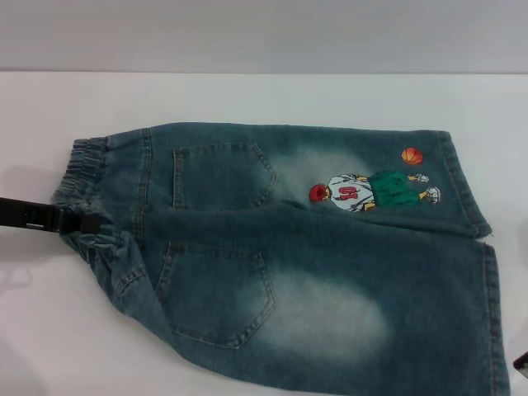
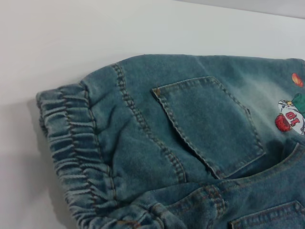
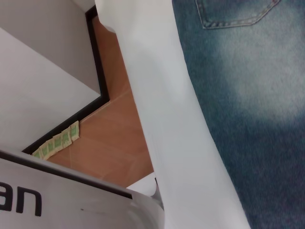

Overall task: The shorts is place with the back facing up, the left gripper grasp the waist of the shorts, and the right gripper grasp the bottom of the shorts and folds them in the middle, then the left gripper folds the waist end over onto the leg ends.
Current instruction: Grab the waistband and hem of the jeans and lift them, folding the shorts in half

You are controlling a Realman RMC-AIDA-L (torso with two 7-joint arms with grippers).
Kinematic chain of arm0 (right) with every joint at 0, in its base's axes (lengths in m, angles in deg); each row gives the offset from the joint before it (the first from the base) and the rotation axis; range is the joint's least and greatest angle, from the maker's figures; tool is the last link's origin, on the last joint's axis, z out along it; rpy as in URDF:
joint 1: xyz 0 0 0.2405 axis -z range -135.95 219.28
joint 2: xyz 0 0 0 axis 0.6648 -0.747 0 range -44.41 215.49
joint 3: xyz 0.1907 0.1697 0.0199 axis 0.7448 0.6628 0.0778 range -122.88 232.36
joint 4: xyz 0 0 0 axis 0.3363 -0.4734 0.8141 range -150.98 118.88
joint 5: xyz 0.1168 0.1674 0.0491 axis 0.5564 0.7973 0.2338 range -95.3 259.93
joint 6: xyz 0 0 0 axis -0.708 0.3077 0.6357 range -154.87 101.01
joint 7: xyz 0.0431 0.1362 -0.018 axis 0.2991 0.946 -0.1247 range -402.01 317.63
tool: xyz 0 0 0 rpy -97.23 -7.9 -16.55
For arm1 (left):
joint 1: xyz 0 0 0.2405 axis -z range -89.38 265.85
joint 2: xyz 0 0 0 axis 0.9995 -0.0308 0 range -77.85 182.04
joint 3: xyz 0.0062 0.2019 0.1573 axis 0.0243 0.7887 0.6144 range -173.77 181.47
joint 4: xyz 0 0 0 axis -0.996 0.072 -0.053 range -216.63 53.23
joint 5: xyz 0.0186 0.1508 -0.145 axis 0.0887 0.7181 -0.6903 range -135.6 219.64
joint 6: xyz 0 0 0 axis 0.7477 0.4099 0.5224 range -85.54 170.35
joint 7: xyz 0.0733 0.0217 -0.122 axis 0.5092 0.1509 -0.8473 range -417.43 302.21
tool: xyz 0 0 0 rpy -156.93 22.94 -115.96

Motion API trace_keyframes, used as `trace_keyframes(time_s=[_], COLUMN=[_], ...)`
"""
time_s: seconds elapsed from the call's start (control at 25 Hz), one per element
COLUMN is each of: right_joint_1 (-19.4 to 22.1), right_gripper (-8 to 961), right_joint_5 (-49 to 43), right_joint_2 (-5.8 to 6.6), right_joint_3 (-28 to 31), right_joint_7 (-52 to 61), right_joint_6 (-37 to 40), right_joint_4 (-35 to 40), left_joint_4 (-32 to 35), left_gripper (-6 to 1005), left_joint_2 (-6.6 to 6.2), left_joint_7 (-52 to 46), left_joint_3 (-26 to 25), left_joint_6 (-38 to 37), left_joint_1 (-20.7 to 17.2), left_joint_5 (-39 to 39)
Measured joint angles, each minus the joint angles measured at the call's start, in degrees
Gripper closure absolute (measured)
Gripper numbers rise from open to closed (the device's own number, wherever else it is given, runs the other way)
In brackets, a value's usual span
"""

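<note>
1. Currently the shorts point(image 1: 305, 272) lie flat on the white table point(image 1: 247, 95), back side up, with both patch pockets and the cartoon print point(image 1: 375, 190) visible.
2. The waist of the shorts point(image 1: 87, 198) points to the robot's left; the leg ends point(image 1: 470, 198) point to its right, the nearer leg running off the head view's lower edge.
3. The left gripper point(image 1: 78, 221) reaches in from the left edge, its slim black fingers meeting the gathered band mid-waist – the band bunches around the tips, which look clamped on the fabric.
4. The left wrist view shows the ruffled band and the upper pocket point(image 2: 209, 124) close up; no fingers appear there.
5. The right gripper point(image 1: 521, 364) shows only as a dark sliver at the lower right edge, beside the near hem – whether it is apart or together cannot be told.
6. The right wrist view shows the table edge, brown floor point(image 3: 114, 143) below it, and the worn pale patch point(image 3: 248, 62) of denim.
</note>
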Motion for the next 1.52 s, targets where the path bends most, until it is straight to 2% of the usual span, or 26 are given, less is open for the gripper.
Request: trace_keyframes(time_s=[0.56, 1.0, 1.52], right_joint_1=[-0.1, -0.5, -0.9], right_gripper=[359, 358, 359], right_joint_5=[-6.6, -7.4, -7.7], right_joint_2=[-0.06, -0.40, -1.63], right_joint_3=[-0.7, -3.3, -5.9], right_joint_7=[2.8, 4.5, 4.7], right_joint_6=[-1.2, -4.6, -7.6], right_joint_4=[0.0, -1.3, -3.0], left_joint_4=[0.1, 0.1, 0.1], left_gripper=[949, 949, 949], left_joint_2=[-0.07, 0.19, 0.52], left_joint_7=[-0.4, -0.6, -1.1], left_joint_3=[0.0, -0.3, -0.1], left_joint_6=[-0.1, 0.5, 1.1], left_joint_1=[0.3, 0.5, 0.6], left_joint_5=[0.1, 0.0, 0.0])
